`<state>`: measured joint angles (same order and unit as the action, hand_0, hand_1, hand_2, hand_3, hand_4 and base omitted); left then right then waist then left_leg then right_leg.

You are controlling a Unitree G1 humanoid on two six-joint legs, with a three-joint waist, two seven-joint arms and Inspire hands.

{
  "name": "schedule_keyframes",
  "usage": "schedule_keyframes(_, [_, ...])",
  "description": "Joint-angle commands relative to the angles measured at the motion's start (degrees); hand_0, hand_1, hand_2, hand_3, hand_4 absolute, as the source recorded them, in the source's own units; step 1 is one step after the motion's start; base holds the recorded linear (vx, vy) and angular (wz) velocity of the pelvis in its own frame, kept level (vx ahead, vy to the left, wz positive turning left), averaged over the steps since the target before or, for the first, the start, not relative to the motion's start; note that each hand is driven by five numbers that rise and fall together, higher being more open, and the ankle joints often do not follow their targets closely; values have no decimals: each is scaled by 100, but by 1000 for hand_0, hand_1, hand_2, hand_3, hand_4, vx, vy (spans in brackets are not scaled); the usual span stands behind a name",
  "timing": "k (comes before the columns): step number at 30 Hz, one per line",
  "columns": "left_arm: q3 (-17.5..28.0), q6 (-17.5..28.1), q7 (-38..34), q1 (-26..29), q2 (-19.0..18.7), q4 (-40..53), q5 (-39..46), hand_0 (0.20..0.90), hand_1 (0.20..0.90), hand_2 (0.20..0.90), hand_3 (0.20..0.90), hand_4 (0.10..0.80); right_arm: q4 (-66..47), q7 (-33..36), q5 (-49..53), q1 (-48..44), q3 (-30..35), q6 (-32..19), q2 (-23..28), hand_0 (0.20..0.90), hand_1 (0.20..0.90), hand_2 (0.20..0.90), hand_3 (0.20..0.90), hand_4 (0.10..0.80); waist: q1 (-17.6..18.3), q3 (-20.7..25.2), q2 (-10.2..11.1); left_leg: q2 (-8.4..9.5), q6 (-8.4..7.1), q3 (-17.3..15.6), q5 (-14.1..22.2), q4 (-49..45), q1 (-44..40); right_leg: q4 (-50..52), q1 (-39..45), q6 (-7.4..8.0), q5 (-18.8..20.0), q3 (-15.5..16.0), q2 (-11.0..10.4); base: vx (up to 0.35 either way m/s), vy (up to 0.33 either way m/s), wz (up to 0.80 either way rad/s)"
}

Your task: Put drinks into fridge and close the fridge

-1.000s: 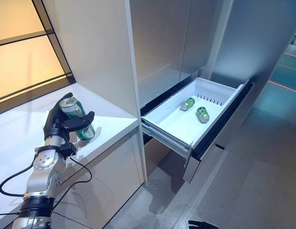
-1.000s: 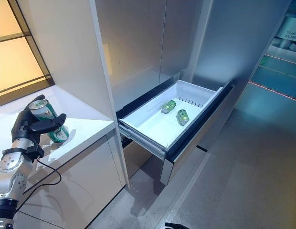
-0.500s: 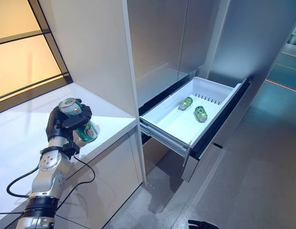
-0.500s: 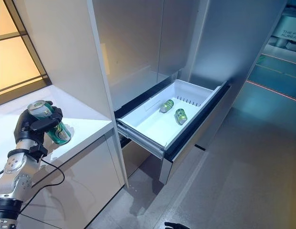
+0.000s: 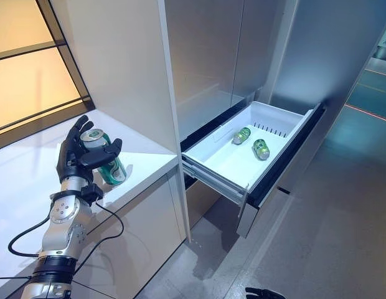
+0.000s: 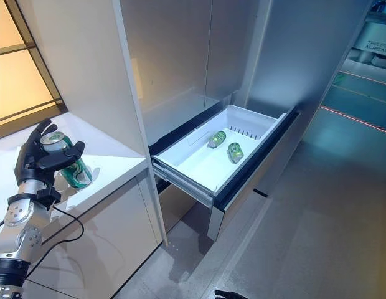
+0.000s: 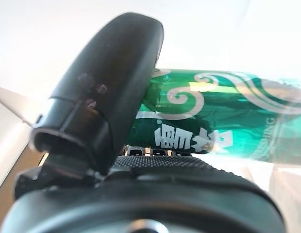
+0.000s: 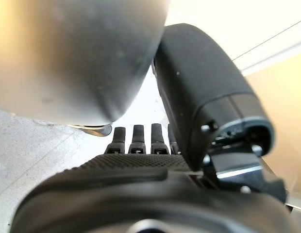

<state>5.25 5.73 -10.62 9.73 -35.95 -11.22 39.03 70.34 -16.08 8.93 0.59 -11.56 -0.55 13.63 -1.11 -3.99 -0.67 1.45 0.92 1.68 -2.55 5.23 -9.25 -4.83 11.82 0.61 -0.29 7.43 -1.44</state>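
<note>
A green can (image 5: pixel 110 166) stands a little tilted on the white counter (image 5: pixel 143 159), near its front right corner. My left hand (image 5: pixel 73 159) is right behind it with fingers straight and spread and the thumb reaching across the can's front. In the left wrist view the can (image 7: pixel 213 121) lies just past the thumb (image 7: pixel 107 87). The fridge's white drawer (image 5: pixel 213 176) is pulled out, and two green cans (image 5: pixel 243 135) (image 5: pixel 262 149) lie in it. My right hand (image 8: pixel 141 165) shows in its wrist view with relaxed fingers, holding nothing.
A white panel (image 5: pixel 127 68) stands between the counter and the grey fridge front (image 5: pixel 208 56). A window (image 5: pixel 25 68) is at the far left. The open drawer juts out over the grey floor (image 5: pixel 330 230).
My left hand's fingers were curled round the can half a second ago and are straight now. The can sits about where it was, on the counter.
</note>
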Motion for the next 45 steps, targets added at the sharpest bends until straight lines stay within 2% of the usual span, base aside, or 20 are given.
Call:
schedule_keyframes(1, [473,745,-79,1244,-417,260,-352,900,900,900,900,800,264,-93,-178,-67,-310,-30,205,900,900,900,900,800,31,82,-130,158,74,-397,634,-66,-254,339,-227,261,-304,-216,54,0,0,0])
schedule_keyframes(15, [487,746,-92,1240,-430,397,-332,900,900,900,900,800,257,-111,-188,-85,-313,-13,221,900,900,900,900,800,26,81,-134,156,65,-399,622,-65,-244,334,-233,264,-296,-212,54,0,0,0])
schedule_keyframes(16, [474,767,-83,1257,-424,393,-332,787,787,787,768,668,271,-104,-183,-92,-317,-19,221,900,900,900,900,800,25,77,-137,158,65,-392,621,-66,-242,333,-232,263,-298,-215,53,0,0,0])
schedule_keyframes(17, [474,795,-65,1253,-419,379,-325,373,373,373,285,185,278,-106,-186,-93,-312,-25,222,900,900,900,900,800,25,75,-138,157,65,-391,622,-67,-244,335,-231,263,-299,-214,52,0,0,0])
schedule_keyframes(18, [475,815,-48,1250,-420,369,-318,300,300,300,200,100,282,-109,-189,-92,-310,-28,224,900,900,900,900,800,25,75,-138,157,65,-391,624,-66,-246,336,-230,263,-300,-213,51,0,0,0])
schedule_keyframes(32, [459,897,90,1253,-421,440,-301,300,300,300,200,100,298,-107,-183,-86,-305,-58,230,900,900,900,900,800,29,71,-145,155,64,-392,623,-66,-249,341,-231,261,-302,-214,50,0,0,0])
schedule_keyframes(38, [385,965,331,1301,-488,623,-61,300,300,300,200,100,188,-201,3,-114,-307,-372,262,900,900,900,900,800,17,78,-142,155,61,-378,621,-67,-250,338,-228,264,-292,-208,46,0,0,0])
schedule_keyframes(42, [286,1013,699,1271,-471,1166,310,300,300,300,200,100,-913,-233,162,-147,-398,-697,335,900,900,900,900,800,29,40,-125,148,76,-362,607,-68,-248,355,-235,259,-274,-216,41,0,0,0])
schedule_keyframes(45, [150,1073,1061,1325,-390,1607,483,300,300,300,200,100,-2378,-142,248,-99,-603,-765,415,900,900,900,900,800,81,14,-98,146,82,-346,582,-57,-234,370,-256,260,-265,-229,39,0,0,0])
